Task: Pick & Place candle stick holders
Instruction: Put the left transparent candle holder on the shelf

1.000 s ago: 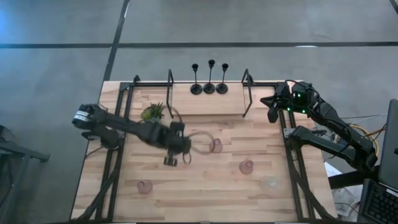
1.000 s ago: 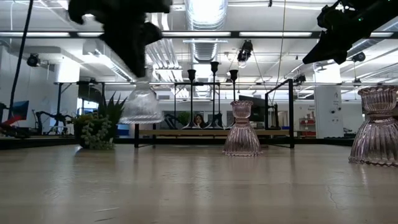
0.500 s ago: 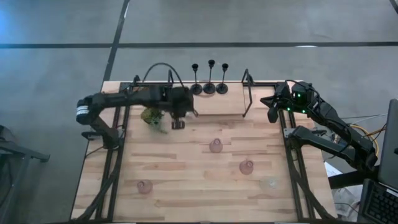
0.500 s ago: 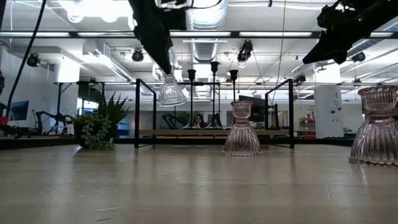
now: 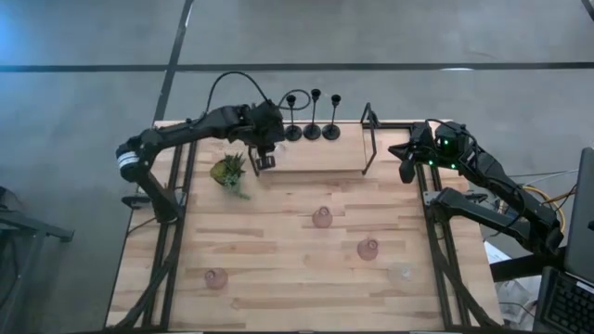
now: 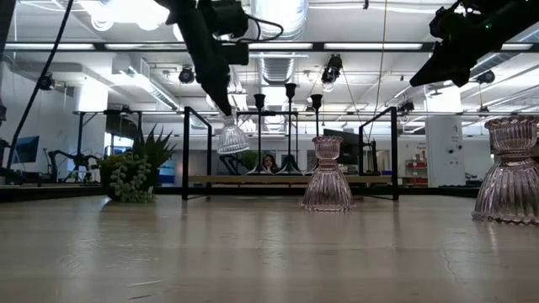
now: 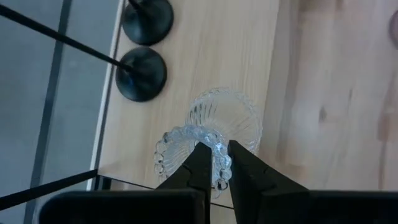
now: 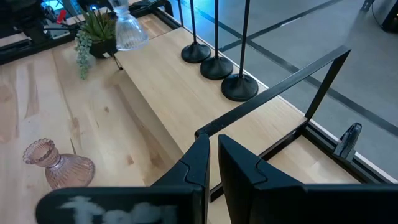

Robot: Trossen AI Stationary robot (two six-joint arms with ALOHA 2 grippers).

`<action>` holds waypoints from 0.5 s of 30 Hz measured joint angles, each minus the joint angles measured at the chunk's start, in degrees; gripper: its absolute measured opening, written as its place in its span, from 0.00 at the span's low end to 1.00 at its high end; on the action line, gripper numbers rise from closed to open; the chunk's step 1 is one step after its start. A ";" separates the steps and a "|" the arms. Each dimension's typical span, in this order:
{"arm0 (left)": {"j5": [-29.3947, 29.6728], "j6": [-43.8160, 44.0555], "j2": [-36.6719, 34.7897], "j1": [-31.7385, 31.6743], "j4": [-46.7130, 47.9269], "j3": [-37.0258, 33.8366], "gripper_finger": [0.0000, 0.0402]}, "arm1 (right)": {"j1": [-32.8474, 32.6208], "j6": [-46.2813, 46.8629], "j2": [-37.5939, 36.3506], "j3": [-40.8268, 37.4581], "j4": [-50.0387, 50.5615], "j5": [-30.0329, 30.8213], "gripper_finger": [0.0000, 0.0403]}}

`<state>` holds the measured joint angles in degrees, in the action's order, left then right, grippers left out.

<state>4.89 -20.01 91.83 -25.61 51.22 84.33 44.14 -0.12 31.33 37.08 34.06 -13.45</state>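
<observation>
My left gripper [image 5: 264,156] is shut on a clear glass holder [image 6: 233,137] and holds it above the raised wooden shelf [image 5: 320,156] at the table's far edge, just left of the three black stemmed holders [image 5: 314,130]. These stand on their round bases on the shelf. Three pink glass holders [image 5: 322,217] [image 5: 368,249] [image 5: 215,277] and a second clear one [image 5: 403,273] stand on the table. My right gripper [image 5: 406,169] is shut and empty at the far right. My left gripper pinches the clear holder's scalloped top rim [image 7: 186,142] between its two fingers, coming from above and pointing down. The holder hangs below the fingers, slightly tilted, with its flared base [image 7: 231,117] lowest and clear of the shelf.
A small green plant [image 5: 228,171] stands just left of the held holder. Black frame posts [image 5: 368,139] rise at both ends of the shelf. Black rails run along the table's left and right sides.
My left gripper has carried the clear holder from above the table's middle toward the far edge, past the plant, to the shelf beside the black holders. The holder has stayed lifted clear and hanging below the fingers throughout.
</observation>
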 joint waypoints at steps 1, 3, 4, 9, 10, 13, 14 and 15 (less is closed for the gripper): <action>-0.08 -0.45 0.58 -0.22 0.02 0.00 0.08 | 0.00 0.08 0.00 0.00 -0.02 -0.02 0.07; 0.06 -1.02 1.62 -0.63 -0.22 0.00 0.08 | 0.00 0.03 0.00 0.00 0.00 -0.02 0.07; 0.14 -1.31 2.28 -0.82 -0.24 0.13 0.08 | -0.02 0.00 0.00 0.00 -0.01 -0.02 0.07; 1.70 -2.50 5.81 -1.71 -0.17 1.75 0.08 | 0.00 0.00 0.00 0.00 -0.02 -0.02 0.07; 2.37 -2.70 6.49 -1.87 -0.27 2.20 0.08 | -0.02 0.00 0.00 0.00 -0.01 -0.02 0.07; 4.95 -3.24 8.55 -2.29 -0.16 3.32 0.08 | -0.02 0.01 0.00 0.00 -0.01 -0.02 0.07; 5.57 -3.43 9.14 -2.47 0.08 3.69 0.08 | 0.00 0.04 0.00 0.00 -0.02 -0.02 0.07; 6.22 -3.45 9.69 -2.64 0.22 3.99 0.08 | -0.02 0.03 0.00 0.00 0.00 -0.02 0.07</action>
<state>11.10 -23.46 101.53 -28.25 51.44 88.33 44.12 -0.09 31.33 37.08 34.06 -13.47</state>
